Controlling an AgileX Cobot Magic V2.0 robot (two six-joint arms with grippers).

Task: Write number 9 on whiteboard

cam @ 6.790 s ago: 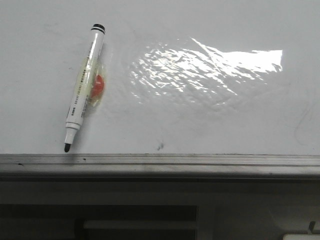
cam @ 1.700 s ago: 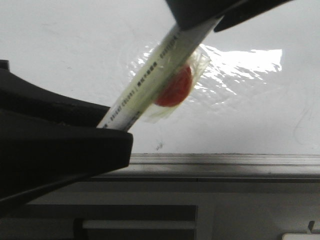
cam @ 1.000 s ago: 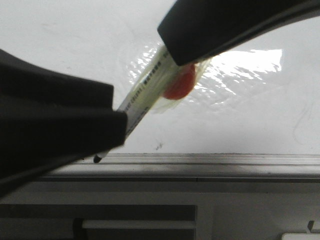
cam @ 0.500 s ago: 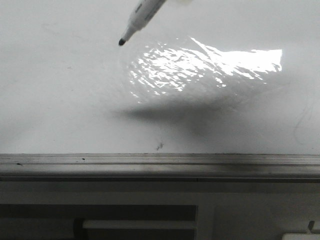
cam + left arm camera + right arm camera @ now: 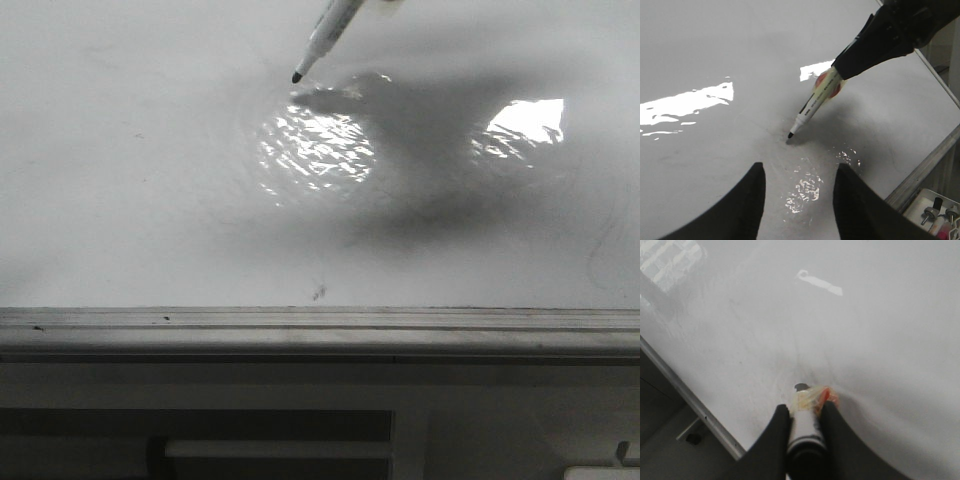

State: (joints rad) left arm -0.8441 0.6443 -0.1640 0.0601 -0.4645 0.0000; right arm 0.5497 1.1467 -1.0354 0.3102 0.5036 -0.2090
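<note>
On the whiteboard [image 5: 120,200], no number 9 exists yet; the glossy white surface shows only glare, faint smudges and a small dark speck [image 5: 320,293] near the grey metal ledge [image 5: 300,325]. The marker [image 5: 812,106] is slanted above the board, its black tip either just touching or hovering just over the surface; I cannot tell which. My right tool [image 5: 805,412] has its two fingers clamped on the marker's barrel, just behind a band of yellowish tape and a red patch. My left tool [image 5: 799,182] holds nothing, its fingers spread apart, hanging over the board off to the side of the marker tip.

Risks as I judge them: the grip is far back from the tip, so pressing down could make the marker pivot or slide between my fingers, leaving a wobbly or broken line. Too little pressure would leave gaps in the loop. The tape could let the barrel twist. My left tool sits clear of the stroke's path.
</note>
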